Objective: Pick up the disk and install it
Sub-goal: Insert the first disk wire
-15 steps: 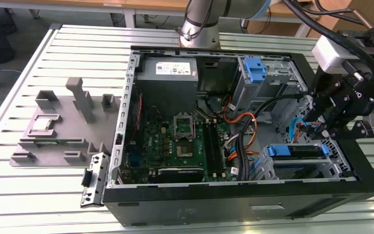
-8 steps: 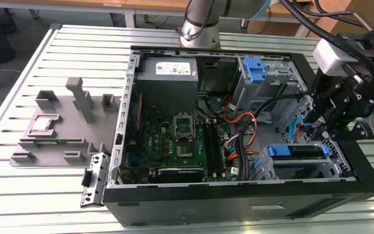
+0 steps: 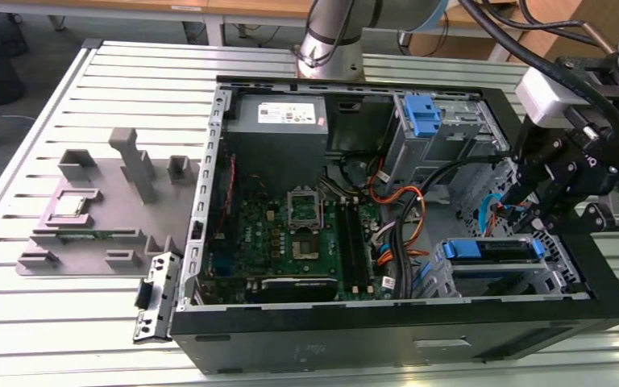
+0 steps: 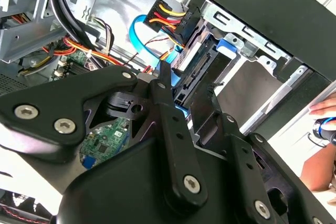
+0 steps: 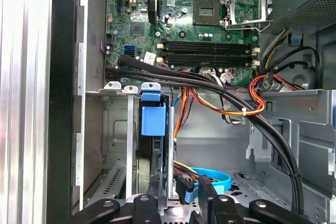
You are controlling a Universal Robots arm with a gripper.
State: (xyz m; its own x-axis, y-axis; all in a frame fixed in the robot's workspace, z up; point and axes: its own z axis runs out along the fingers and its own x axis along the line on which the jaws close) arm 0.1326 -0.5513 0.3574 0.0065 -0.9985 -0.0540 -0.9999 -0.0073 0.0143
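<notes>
The tool (image 3: 530,210) is poised over the drive cage in the corner of the open computer case (image 3: 396,343) that lies at the exterior view's right, near the front panel. The tool is partly open. The disk (image 3: 490,250) is seen directly beneath it, seated on edge in that cage, and its bright blue carrier (image 5: 153,119) is shown in the first wrist view between the cage's metal walls. In the second wrist view a black plug with yellow, red and black wires (image 4: 170,17) is seen close to the disk's connector edge, and a light blue flat cable (image 5: 215,178) is looped just beside it. Black and orange cable bundles (image 5: 247,103) are draped between the cage and the green motherboard (image 3: 288,234). A grey power supply (image 3: 280,121) is mounted at the far end of the case, and an upright blue bracket (image 3: 422,113) is set in the bay near it. The case is laid on a slatted metal surface (image 3: 30,322), on which a grey moulded fixture (image 3: 105,201) is placed at the exterior view's left. A person's hand (image 4: 317,166) is visible outside the case.
</notes>
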